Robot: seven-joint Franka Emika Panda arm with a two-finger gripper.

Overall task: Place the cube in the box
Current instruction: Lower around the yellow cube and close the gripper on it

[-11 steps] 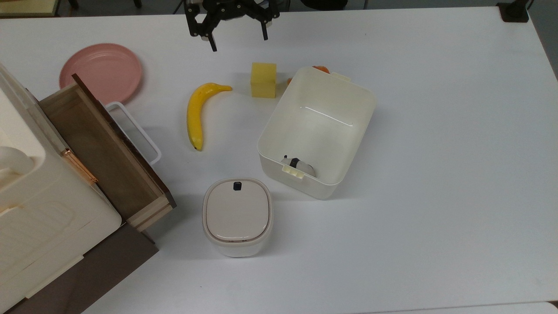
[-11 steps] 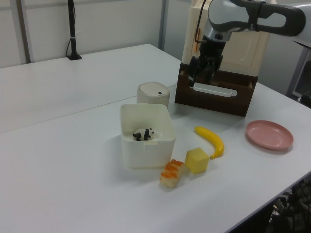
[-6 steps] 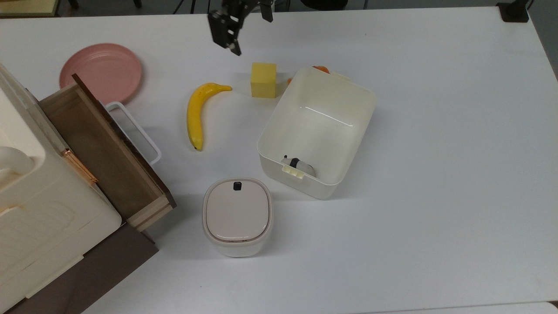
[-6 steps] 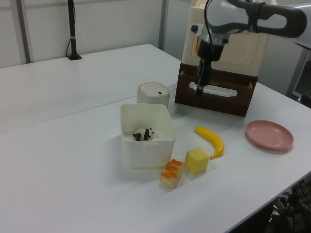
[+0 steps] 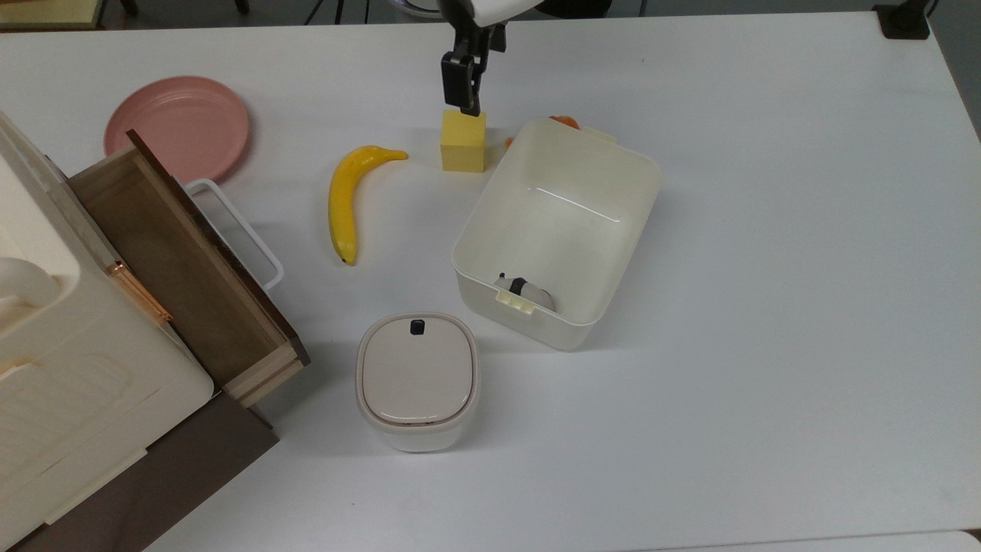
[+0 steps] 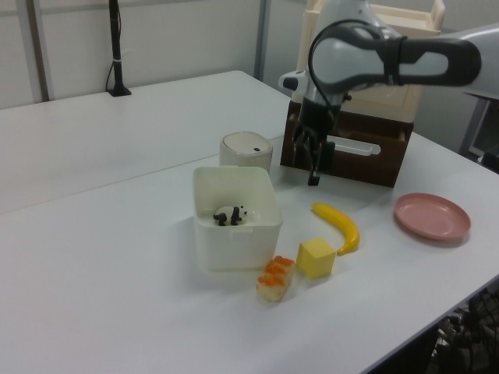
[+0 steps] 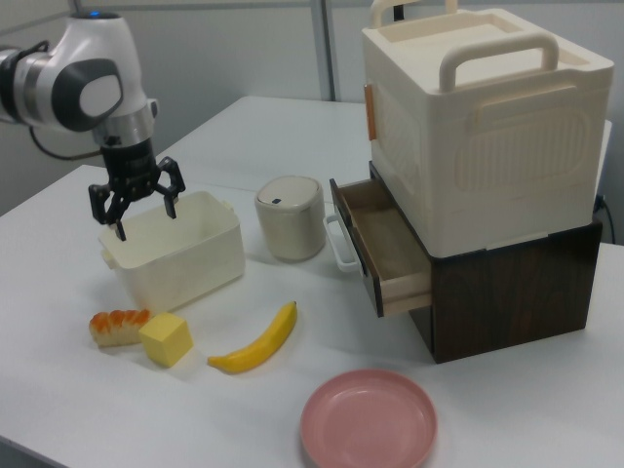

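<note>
White counter below: my spread-fingered pincer (image 7: pixel 138 208) hangs high, the pale-yellow matte cube (image 7: pixel 165 338) beneath it, beside the cream-white box (image 7: pixel 185 261).

A banana (image 5: pixel 344 201) lies between the cube and an open wooden drawer (image 5: pixel 184 268).

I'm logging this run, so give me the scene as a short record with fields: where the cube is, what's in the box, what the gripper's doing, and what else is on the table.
cube: pale-yellow cube on the table, outside the box, beside a sushi piece
box: cream box, open top, holds a small panda figure
gripper: gripper open, holding nothing, in the air above the table
banana: banana lying flat to the top view's left of the cube
other items: pink plate, lidded container, open wooden drawer
task state: cube not yet grasped
</note>
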